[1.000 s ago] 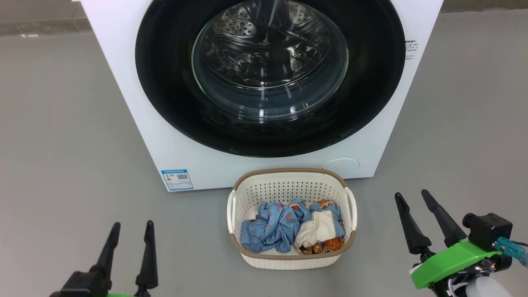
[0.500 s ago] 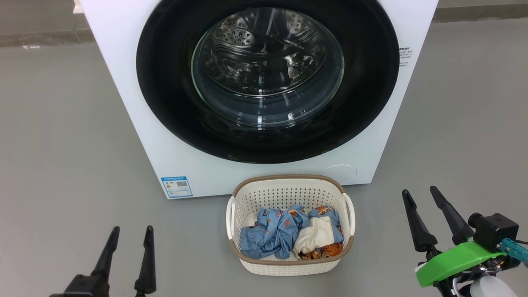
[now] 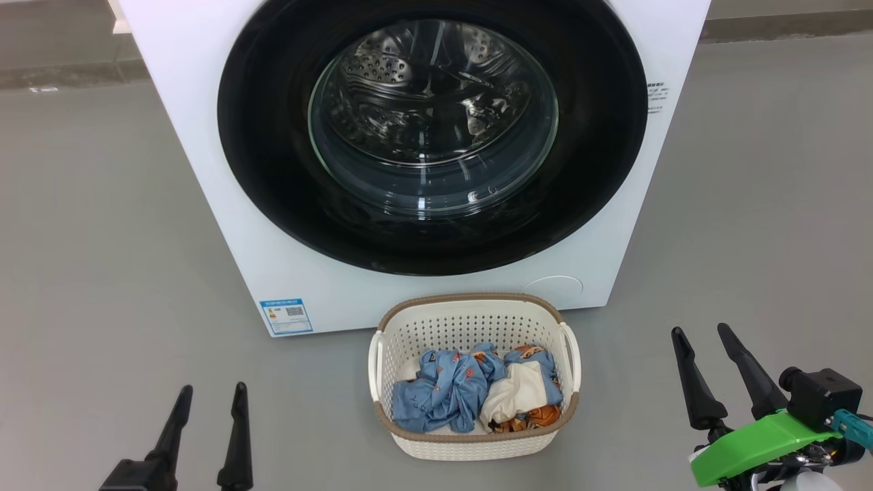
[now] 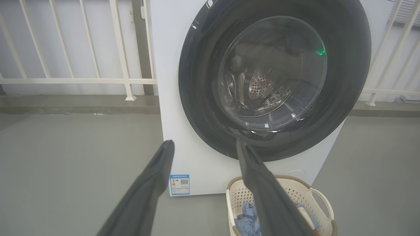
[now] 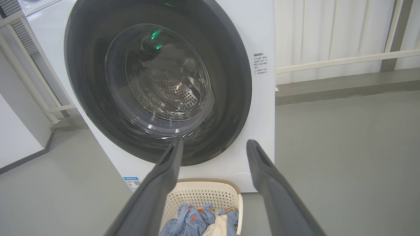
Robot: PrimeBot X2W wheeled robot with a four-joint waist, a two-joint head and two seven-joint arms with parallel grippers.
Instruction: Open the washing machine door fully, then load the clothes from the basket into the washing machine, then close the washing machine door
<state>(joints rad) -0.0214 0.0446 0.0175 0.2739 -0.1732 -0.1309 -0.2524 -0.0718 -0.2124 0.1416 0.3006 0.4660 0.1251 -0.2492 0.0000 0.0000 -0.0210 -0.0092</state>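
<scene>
You've got the washing machine (image 3: 273, 273), a big white boxy front-loader with smooth flat panels, standing on a matte grey floor (image 3: 102, 239). Its door (image 3: 273, 170) is a large round disc with a wide glossy black rim and sits shut, flush in the front. The clear glass window (image 3: 433, 136) bulges out at the centre, and through it you can see the perforated steel drum (image 3: 382, 61). A small blue label sticker (image 3: 286, 316) sits on the front's lower left corner. The basket (image 3: 470, 327) is on the floor just before the machine, below the door. It's cream-white plastic and rectangular with rounded corners, with perforated walls, a brown woven-look rim and a loop handle on each side. The clothes (image 3: 450, 389) lie crumpled inside it: soft light-blue fabric with orange prints, plus a cream-white piece on the right. The left fingers (image 3: 238, 436), long, dark and tapered, rise at the lower left over bare floor, spread apart and holding nothing, well apart from the basket. The right fingers (image 3: 698, 402) rise at the lower right, leaning a bit to the left, also spread wide and empty, on a glossy green bracket (image 3: 757, 440) beside a black camera block (image 3: 818, 395). Both wrist views look along the fingers at the door, with the basket low in view.
</scene>
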